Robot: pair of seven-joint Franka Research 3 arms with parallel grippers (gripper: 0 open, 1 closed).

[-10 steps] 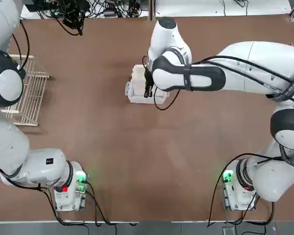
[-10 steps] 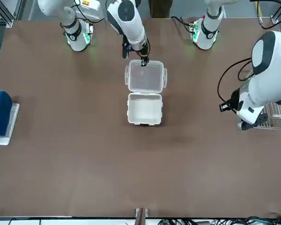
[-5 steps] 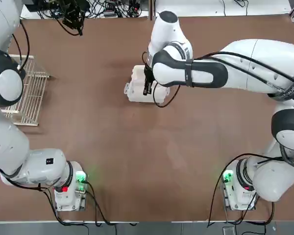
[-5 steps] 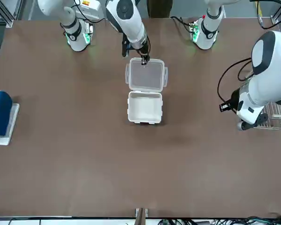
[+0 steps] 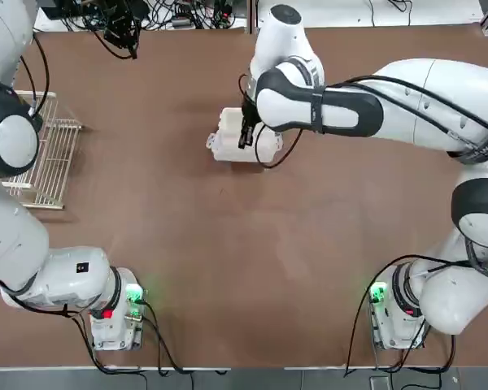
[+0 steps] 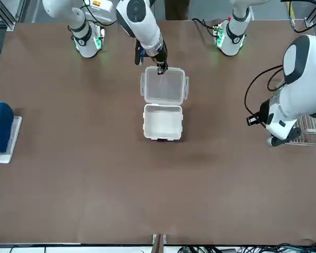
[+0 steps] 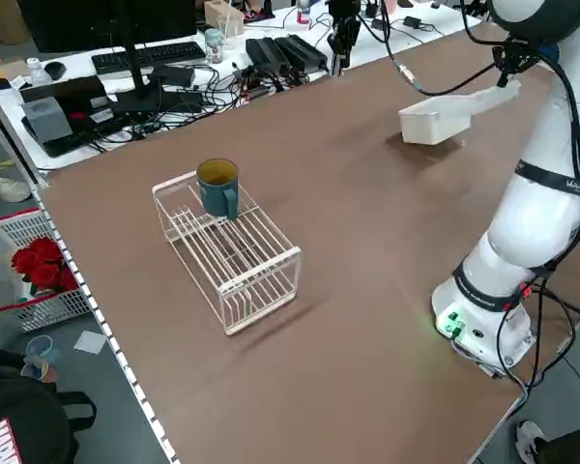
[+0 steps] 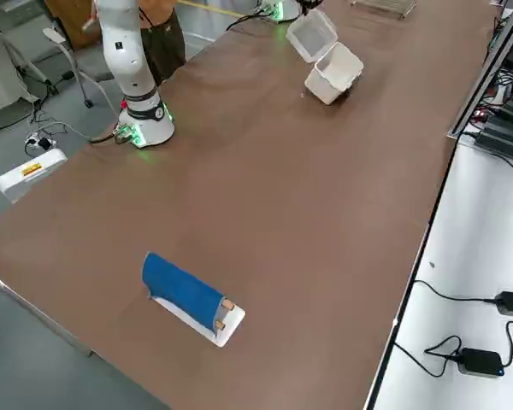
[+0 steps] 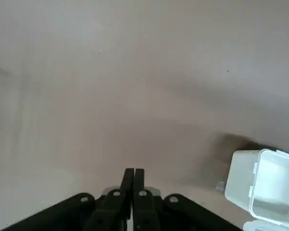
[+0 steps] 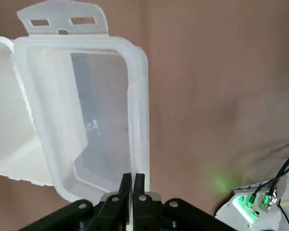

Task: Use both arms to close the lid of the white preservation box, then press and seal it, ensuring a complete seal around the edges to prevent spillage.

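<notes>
- Compared with the earlier top view, the right gripper (image 5: pixel 244 136) has moved a little farther from the robot's bases, and the small white translucent plastic preservation box (image 5: pixel 228 146) under it has shifted slightly with it. It stands near the middle of the brown table (image 5: pixel 187 244), at the far side.
- From the front view, the rectangular translucent lid with rounded corners (image 6: pixel 164 85) is open and hinged back toward the robot, while the box body (image 6: pixel 163 122) stands with its opening up. The right gripper (image 6: pixel 160 70) is at the free edge of the lid, probably to swing it over the box. The left gripper (image 6: pixel 274 141) is well apart, near the white wire rack (image 6: pixel 309 130).
- From the left side view, the lid (image 7: pixel 483 97) is tilted up above the table, so it seems supported at its edge. A teal mug (image 7: pixel 218 187) sits in the wire rack (image 7: pixel 234 253).
- From the right side view, a blue roll on a white tray (image 8: pixel 188 295) lies far from the box (image 8: pixel 335 70).
- From the left wrist view, the left fingers (image 9: pixel 128 180) are closed together and hold nothing; this arm waits aside.
- From the right wrist view, the right fingers (image 10: pixel 125 185) are almost together at the rim of the lid (image 10: pixel 101 106). Whether they pinch the rim or only touch it cannot be told.
</notes>
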